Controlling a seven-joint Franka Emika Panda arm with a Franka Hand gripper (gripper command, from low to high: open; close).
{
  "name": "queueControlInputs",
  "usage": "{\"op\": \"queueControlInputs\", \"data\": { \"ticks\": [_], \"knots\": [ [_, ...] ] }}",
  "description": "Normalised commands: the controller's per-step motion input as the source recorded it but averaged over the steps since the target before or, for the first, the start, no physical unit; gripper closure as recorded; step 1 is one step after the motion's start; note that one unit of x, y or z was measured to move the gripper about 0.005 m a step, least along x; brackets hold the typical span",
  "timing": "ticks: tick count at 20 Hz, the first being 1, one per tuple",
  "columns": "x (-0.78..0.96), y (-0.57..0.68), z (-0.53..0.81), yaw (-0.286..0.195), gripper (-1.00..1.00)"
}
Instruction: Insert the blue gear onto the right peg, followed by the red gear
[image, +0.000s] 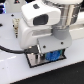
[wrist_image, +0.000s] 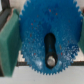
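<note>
The blue gear (wrist_image: 45, 30) fills the wrist view, a wide toothed disc lying flat between my gripper (wrist_image: 49, 45). Green finger pads (wrist_image: 9, 42) press against its rim on both sides, so the gripper is shut on it. A dark pin with a pale tip (wrist_image: 50, 60) stands up through the gear's centre. In the exterior view the blue gear (image: 51, 56) is down on a peg of the grey black-rimmed plate (image: 34, 59), on the half toward that view's right, under my gripper (image: 50, 53). The pin may be the right peg, but I cannot tell. The red gear is out of view.
The white arm (image: 42, 22) covers most of the exterior view and hides much of the plate. A black cable (image: 12, 50) runs across the white table toward the plate on the exterior view's left.
</note>
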Motion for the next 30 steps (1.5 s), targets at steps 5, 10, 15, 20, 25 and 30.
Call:
{"op": "queueControlInputs", "data": {
  "ticks": [5, 10, 15, 20, 25, 30],
  "knots": [
    [-0.15, 0.09, 0.37, 0.000, -1.00],
    [-0.39, 0.13, 0.37, 0.000, -1.00],
    [-0.44, 0.24, 0.33, 0.000, -1.00],
    [-0.49, 0.33, 0.14, 0.000, -1.00],
    [-0.54, 0.45, 0.02, 0.000, -1.00],
    [-0.52, 0.51, 0.00, 0.000, -1.00]
  ]
}}
